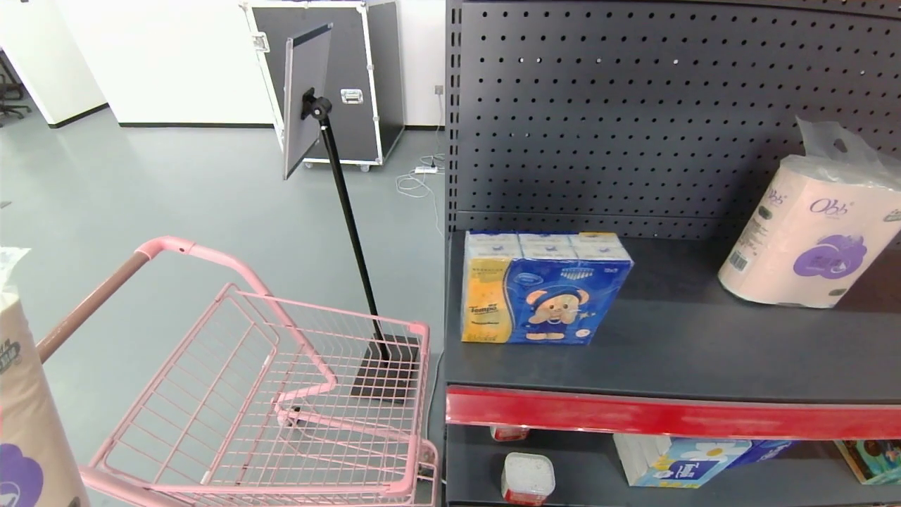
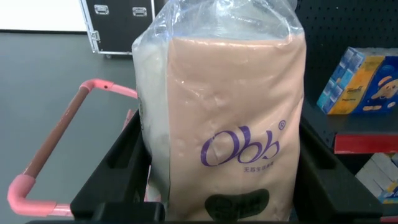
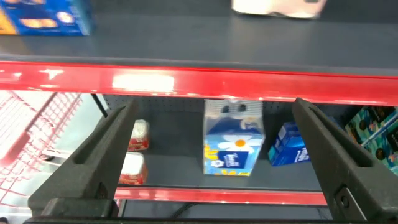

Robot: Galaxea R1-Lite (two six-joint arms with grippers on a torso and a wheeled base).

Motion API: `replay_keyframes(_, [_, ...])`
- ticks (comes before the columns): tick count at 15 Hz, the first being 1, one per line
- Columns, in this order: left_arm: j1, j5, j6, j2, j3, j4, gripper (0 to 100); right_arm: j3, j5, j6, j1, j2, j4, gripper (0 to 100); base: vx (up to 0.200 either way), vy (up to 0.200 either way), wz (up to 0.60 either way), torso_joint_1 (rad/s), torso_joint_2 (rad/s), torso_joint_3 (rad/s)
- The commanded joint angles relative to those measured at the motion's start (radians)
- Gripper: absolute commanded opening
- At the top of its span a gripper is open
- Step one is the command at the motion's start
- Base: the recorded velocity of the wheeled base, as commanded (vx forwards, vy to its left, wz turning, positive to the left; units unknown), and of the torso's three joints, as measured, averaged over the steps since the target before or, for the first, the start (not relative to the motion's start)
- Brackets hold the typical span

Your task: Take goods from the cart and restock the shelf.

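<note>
Two claws, one load. Far left: the left claw [image 2: 219, 121] pinches a wrapped pack of toilet rolls [image 2: 224, 93] between both fingers and holds it upright at the handle end of the pink wire cart [image 1: 281, 394]. Beyond the cart's far end, a black floor stand [image 1: 345, 211] carries a tilted panel. Centre to right: the shelf [image 1: 669, 352], its front edged by a red lip [image 1: 669, 419], bears a blue tissue pack [image 1: 542, 296] near its left end and a second roll pack [image 1: 809, 232], tilted, at the right, the two well apart. Right claw [image 3: 214, 107]: fingers spread, nothing held, low before the red lip and facing the boxed goods [image 3: 233, 143] on the tier below. Step in hand, as judged: carrying from cart to shelf. The next move calls for swinging the held pack rightward, lifting it over the lip, and setting it down in the bare stretch between the two packs.
</note>
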Motion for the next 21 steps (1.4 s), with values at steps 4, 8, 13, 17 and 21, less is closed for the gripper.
replay_keyframes(4, [-0.001,0.001,0.001,0.0,0.0,0.001,0,0.0,0.0,0.0,0.0,0.0,-0.001,100,0.0,-0.2,0.0,0.001,0.0,0.002])
replay_keyframes(8, [-0.001,0.001,0.001,-0.001,0.0,0.001,0,0.0,0.0,0.0,0.0,0.0,-0.001,100,0.0,-0.2,0.0,0.0,0.0,0.0])
replay_keyframes(13, [-0.001,-0.001,0.003,-0.004,0.0,0.001,0,0.0,0.0,0.0,0.0,0.0,-0.001,100,0.0,-0.2,0.0,0.002,0.0,0.0])
replay_keyframes(17, [-0.001,0.001,0.003,-0.004,0.0,0.001,0,0.0,0.0,0.0,0.0,0.0,-0.001,100,0.0,-0.2,0.0,0.001,0.0,0.002])
replay_keyframes(21, [-0.001,-0.001,0.003,-0.006,0.0,0.001,0,0.0,0.002,0.0,0.0,0.0,-0.001,100,0.0,-0.2,0.0,0.004,0.0,0.004])
